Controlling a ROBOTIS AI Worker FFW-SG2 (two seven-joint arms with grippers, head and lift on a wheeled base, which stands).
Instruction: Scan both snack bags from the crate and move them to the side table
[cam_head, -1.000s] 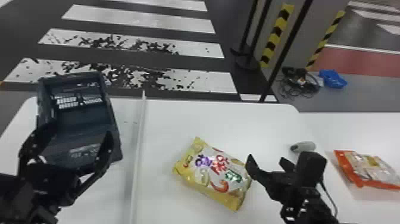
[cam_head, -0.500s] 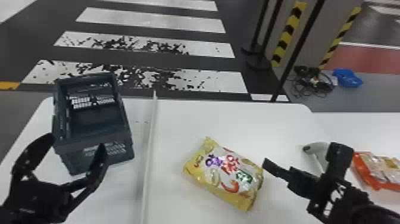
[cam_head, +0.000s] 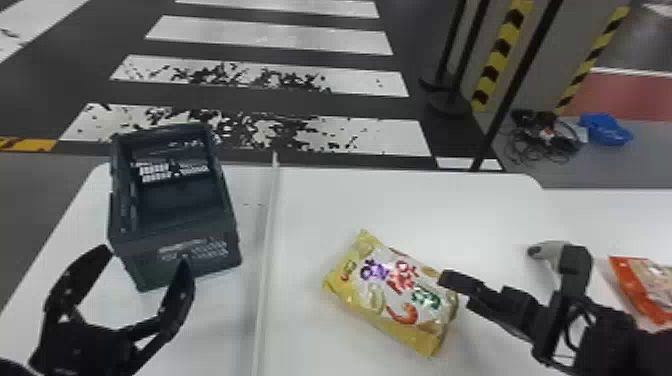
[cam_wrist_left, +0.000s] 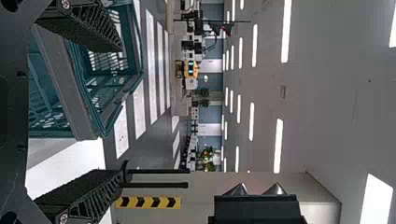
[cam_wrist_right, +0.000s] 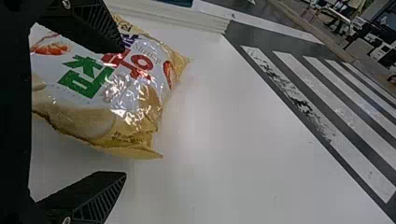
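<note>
We have our left gripper (cam_head: 146, 257) at the near side of the dark teal crate (cam_head: 220, 250), its two fingers spread apart and released. Our right gripper (cam_head: 509, 265) is released too — fingers wide open — at the right end of the yellow snack bag (cam_head: 395, 295); whether a finger touches it, we cannot tell. That bag lies flat on the white table (cam_head: 350, 200), to the right of the crate, with a pale raised strip (cam_head: 267, 280) between them. Past our right gripper, at the far right, we see the orange snack bag (cam_head: 645, 290) on a white surface, and a grey handheld scanner (cam_head: 550, 252) partly behind the gripper.
</note>
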